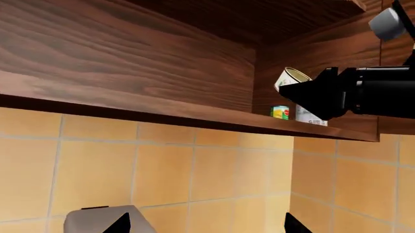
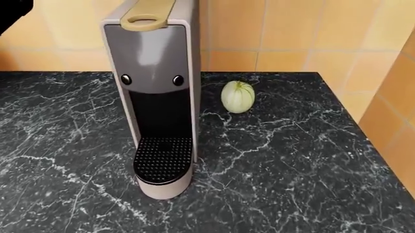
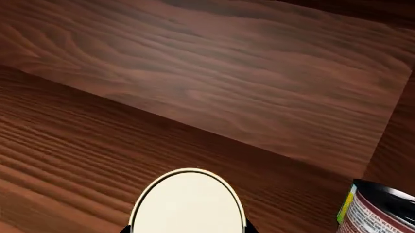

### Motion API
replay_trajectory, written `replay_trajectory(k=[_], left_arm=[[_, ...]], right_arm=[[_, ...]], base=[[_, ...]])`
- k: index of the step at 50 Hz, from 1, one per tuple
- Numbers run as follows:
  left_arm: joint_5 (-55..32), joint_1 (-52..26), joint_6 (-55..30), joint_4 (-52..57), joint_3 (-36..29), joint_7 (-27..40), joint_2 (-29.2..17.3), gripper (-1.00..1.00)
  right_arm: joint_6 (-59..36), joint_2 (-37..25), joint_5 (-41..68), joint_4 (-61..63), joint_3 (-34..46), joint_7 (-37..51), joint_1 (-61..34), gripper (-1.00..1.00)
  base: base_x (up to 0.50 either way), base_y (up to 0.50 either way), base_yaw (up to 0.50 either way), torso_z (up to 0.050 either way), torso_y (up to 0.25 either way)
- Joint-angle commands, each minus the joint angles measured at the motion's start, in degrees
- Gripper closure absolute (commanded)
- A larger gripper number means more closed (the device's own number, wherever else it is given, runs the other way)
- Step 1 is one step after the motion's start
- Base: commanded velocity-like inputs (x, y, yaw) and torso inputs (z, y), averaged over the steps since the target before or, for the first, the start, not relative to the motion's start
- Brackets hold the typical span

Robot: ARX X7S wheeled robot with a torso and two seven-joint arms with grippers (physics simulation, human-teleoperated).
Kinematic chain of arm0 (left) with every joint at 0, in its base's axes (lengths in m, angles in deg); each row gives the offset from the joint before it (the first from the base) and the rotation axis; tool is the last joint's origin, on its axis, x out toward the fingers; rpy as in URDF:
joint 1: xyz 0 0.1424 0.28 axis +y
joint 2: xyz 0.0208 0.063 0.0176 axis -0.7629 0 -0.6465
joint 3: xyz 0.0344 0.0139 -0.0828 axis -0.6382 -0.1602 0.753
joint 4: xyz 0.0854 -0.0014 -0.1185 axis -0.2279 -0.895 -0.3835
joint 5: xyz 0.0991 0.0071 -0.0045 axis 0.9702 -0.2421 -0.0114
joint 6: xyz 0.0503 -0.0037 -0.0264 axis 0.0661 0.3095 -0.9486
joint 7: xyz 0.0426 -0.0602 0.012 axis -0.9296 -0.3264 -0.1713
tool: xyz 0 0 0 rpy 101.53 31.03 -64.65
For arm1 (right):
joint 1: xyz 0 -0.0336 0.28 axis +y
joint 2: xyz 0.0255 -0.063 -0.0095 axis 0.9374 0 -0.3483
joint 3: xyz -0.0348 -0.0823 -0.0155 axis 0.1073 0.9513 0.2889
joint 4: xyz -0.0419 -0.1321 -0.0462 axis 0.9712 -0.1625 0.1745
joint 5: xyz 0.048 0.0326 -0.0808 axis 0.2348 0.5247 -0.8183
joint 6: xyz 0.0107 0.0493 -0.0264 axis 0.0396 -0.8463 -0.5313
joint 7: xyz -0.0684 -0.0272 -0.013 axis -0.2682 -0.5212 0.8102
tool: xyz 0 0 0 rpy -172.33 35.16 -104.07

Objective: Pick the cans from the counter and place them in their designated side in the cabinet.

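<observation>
My right gripper (image 1: 300,90) reaches into the wooden cabinet and is shut on the short squat can (image 1: 292,77), which is tilted with its gold rim showing. In the right wrist view the can's pale round end (image 3: 188,204) fills the gap between the right gripper's (image 3: 188,229) fingertips, above the shelf floor. The tall can (image 3: 377,208) with dark top stands upright on the shelf at the right; in the left wrist view a white-labelled can (image 1: 310,116) shows partly behind the gripper. My left gripper (image 1: 207,229) is open and empty, below the cabinet. No can shows on the counter (image 2: 292,160).
A small green and yellow can (image 1: 280,112) stands on the cabinet shelf (image 1: 194,119) near the back corner. A grey coffee machine (image 2: 159,97) and a pale green squash (image 2: 238,96) stand on the counter. Tan tiled wall (image 1: 162,170) runs behind and to the right.
</observation>
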Motion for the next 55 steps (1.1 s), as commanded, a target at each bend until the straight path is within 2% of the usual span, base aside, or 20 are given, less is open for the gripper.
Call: replay_trajectory(k=[1, 12, 21, 22, 55], left_arm=[[-2.02, -1.87, 0.02, 0.01, -0.64, 1.88, -0.14, -1.0], [-1.04, -0.91, 0.21, 0.03, -0.42, 0.83, -0.35, -1.0], [1.55, 1.33, 0.45, -0.04, 0.11, -1.74, -0.5, -1.0], [1.87, 1.58, 0.48, -0.07, 0.14, -2.03, -0.5, -1.0], [1.82, 0.8, 0.6, -0.19, -0.76, -2.01, -0.31, -1.0]], right_arm=[[0.29, -0.02, -0.18, 0.08, 0.26, -0.29, -0.16, 1.0], [0.29, -0.02, -0.18, 0.08, 0.26, -0.29, -0.16, 1.0], [0.29, -0.02, -0.18, 0.08, 0.26, -0.29, -0.16, 1.0], [0.29, -0.02, -0.18, 0.08, 0.26, -0.29, -0.16, -1.0], [0.29, -0.02, -0.18, 0.08, 0.26, -0.29, -0.16, -1.0]], base=[[0.31, -0.1, 0.0, 0.0, 0.0], [0.3, -0.08, 0.0, 0.0, 0.001], [0.0, 0.0, 0.0, 0.0, 0.0], [0.0, 0.0, 0.0, 0.0, 0.0], [0.0, 0.0, 0.0, 0.0, 0.0]])
